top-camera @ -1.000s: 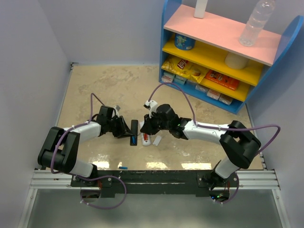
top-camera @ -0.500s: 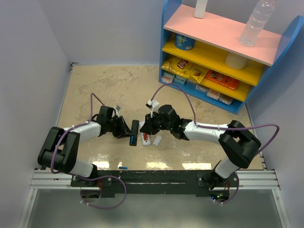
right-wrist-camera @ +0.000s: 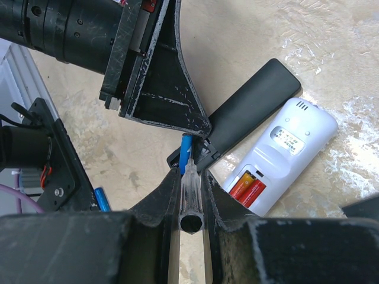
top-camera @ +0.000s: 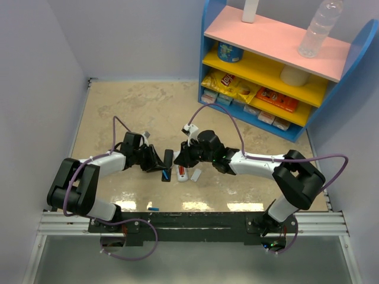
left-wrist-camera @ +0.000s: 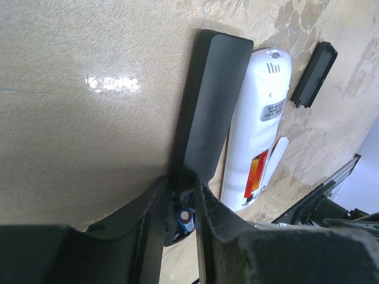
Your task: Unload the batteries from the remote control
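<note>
Black and white, two remotes lie side by side on the beige counter (top-camera: 130,112), about midway along and nearer the near edge. The black remote (left-wrist-camera: 210,100) is clamped at its near end by the left tool (left-wrist-camera: 182,183). One blue cell (right-wrist-camera: 186,147) sits in its open bay. The white remote (left-wrist-camera: 257,124) lies face down just beside it, with two orange-red cells (right-wrist-camera: 246,186) in its bay. It carries a small grey label (left-wrist-camera: 272,110) whose print is too fine to read.

The right tool (right-wrist-camera: 190,177) is closed on a clear plastic stick (right-wrist-camera: 191,192), and the tip of the stick meets the blue cell. The left tool's jaw crowds in from the other side of that cell. A second blue cell (top-camera: 154,209) lies loose by the near edge, left of the middle.

There are two cover plates. The black cover plate (left-wrist-camera: 314,74) lies beyond the white remote. The white cover plate (left-wrist-camera: 277,155) lies close along its side.

A blue-sided shelf unit (top-camera: 361,53) stands at the far right corner. It holds one clear bottle (top-camera: 320,26) on top and snack bags (top-camera: 228,83) lower down, their lettering too small to make out.
</note>
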Tool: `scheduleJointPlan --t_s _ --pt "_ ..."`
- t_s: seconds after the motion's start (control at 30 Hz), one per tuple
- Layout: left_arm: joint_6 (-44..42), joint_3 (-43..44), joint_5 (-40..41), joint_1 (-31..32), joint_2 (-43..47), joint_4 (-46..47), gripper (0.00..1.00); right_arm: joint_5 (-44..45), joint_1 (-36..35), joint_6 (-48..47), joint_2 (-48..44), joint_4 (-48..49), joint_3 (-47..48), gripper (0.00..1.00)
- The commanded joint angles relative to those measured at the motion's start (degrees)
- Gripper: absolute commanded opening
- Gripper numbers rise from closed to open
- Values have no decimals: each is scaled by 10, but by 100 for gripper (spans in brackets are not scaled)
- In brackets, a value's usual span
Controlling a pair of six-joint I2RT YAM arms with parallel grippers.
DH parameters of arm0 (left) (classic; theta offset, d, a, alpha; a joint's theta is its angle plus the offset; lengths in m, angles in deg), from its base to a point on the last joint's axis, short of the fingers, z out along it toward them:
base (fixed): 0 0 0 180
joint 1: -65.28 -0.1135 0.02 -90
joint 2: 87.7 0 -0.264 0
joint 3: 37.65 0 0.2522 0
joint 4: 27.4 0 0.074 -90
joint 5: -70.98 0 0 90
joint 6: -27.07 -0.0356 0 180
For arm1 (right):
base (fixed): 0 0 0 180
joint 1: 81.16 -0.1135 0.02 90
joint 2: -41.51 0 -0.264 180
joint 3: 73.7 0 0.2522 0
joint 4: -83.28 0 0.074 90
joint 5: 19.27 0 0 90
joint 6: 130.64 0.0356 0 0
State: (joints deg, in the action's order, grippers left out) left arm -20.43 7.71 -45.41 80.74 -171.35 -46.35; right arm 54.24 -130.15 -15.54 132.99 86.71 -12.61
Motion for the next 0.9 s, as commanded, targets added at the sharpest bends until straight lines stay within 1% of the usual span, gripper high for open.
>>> scheduleJointPlan --t_s 0.0,0.43,0.87 --pt "-8 -20 32 6 -6 -34 30 -21 0 8 -8 14 11 0" --pt "-11 -15 42 6 -2 -40 30 -53 -6 12 -25 12 3 0" --pt "-11 -7 47 6 5 -49 30 -46 -18 11 -35 -11 11 0"
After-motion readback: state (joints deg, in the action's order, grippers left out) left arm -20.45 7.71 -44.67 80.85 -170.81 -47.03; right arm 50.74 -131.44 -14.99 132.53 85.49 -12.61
